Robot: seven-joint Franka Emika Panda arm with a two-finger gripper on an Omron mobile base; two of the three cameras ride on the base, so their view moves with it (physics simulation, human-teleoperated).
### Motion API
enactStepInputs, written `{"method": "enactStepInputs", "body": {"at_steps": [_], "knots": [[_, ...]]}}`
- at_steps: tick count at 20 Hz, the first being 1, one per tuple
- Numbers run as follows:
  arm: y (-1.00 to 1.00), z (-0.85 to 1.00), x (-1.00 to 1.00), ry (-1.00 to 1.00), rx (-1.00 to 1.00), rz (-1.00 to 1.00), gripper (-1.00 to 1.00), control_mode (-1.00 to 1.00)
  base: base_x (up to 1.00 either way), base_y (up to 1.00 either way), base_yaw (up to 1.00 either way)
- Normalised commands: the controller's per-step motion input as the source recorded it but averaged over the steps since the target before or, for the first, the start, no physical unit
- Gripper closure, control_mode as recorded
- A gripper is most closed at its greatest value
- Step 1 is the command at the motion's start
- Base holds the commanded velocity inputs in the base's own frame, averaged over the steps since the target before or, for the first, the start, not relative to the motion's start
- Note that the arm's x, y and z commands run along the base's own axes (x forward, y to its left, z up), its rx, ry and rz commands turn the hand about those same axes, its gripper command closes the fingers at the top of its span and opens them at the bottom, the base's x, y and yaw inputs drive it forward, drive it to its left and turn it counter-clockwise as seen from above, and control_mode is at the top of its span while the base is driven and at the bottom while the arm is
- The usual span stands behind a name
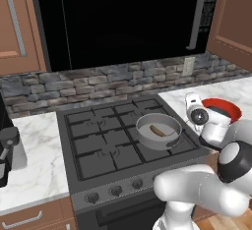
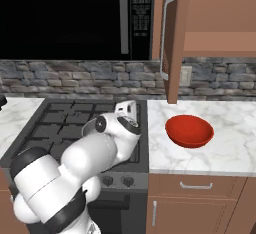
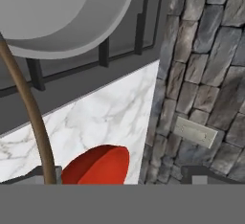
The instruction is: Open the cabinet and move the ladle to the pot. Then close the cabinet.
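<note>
The grey pot point(image 1: 158, 131) sits on the stove's front right burner with the brown ladle point(image 1: 157, 130) lying inside it. In the hand view the pot point(image 3: 62, 12) is at the top left, and the ladle's point(image 3: 31, 108) thin handle curves down close beside one fingertip. My gripper point(image 3: 122, 177) is open, with nothing between its fingers. It hovers just right of the pot point(image 1: 193, 107), over the stove's right edge point(image 2: 126, 110). The cabinet point(image 2: 172, 38) above the counter stands with its door swung open, and the same door shows at the upper right point(image 1: 231, 22).
A red bowl point(image 2: 190, 130) rests on the marble counter point(image 2: 225, 148) right of the stove, partly behind my arm point(image 1: 224, 107). The black microwave point(image 1: 123, 17) hangs over the stove. A wall outlet point(image 3: 194, 132) sits in the stone backsplash. Another cabinet door point(image 1: 17, 22) at upper left is closed.
</note>
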Motion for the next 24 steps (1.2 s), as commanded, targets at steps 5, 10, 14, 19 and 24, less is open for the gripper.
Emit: {"method": "enactStepInputs", "body": {"at_steps": [5,10,14,19,24], "knots": [[0.06,0.78,-0.13,0.18,0.01,0.0,-1.0,-1.0,0.0,0.0,0.0],[0.0,0.42,-0.11,0.23,0.01,0.0,-1.0,-1.0,0.0,0.0,0.0],[0.0,0.08,-0.04,0.35,0.0,0.0,-1.0,-1.0,0.0,0.0,0.0],[0.0,-0.25,-0.01,0.31,-0.01,0.0,-1.0,-1.0,0.0,0.0,0.0],[0.09,-0.17,-0.07,0.32,-0.01,0.0,-1.0,-1.0,0.0,0.0,0.0]]}}
